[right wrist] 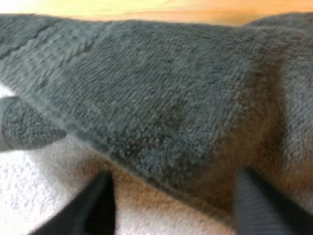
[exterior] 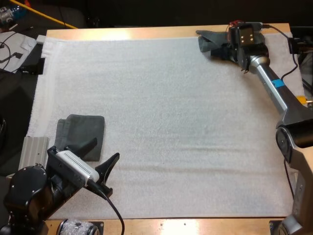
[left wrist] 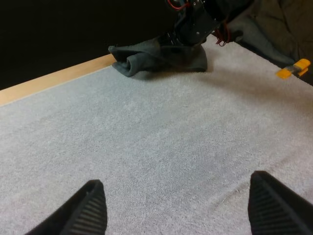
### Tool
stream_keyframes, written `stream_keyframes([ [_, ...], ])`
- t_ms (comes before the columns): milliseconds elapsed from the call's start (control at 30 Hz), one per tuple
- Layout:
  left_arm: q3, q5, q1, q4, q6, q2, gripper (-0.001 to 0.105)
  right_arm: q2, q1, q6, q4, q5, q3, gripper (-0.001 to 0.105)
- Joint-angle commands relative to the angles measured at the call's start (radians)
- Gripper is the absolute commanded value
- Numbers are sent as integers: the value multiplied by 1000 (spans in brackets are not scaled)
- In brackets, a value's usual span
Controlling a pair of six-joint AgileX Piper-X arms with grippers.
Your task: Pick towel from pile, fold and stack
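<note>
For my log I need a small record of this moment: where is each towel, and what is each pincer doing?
crumpled towel: far right of the white mat, by the table's far edge
folded towel: flat on the mat, near left
right pincer: open, at the crumpled towel
left pincer: open, empty, beside the folded towel
progress: crumpled towel not yet lifted
</note>
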State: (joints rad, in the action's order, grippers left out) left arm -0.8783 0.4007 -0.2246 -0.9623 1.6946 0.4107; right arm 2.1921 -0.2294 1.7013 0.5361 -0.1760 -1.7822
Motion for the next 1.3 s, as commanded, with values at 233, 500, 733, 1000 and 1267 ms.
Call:
stream_keyframes([
  [233, -7, 8, -5, 14, 12, 7, 59, -125, -49, 113, 103, -29, -6, 0],
  [500, -7, 8, -5, 12, 11, 1, 59, -44, -40, 71, 13, -16, -11, 69],
  [733, -6, 8, -3, 12, 14, -1, 59, 20, -41, 79, -7, -46, -17, 64],
  [1000, -7, 8, -4, 11, 13, 2, 60, 74, -35, 65, 5, -91, -30, 51],
  [1267, -6, 3, -4, 7, 16, 3, 59, 109, -35, 71, -36, -119, -56, 48],
])
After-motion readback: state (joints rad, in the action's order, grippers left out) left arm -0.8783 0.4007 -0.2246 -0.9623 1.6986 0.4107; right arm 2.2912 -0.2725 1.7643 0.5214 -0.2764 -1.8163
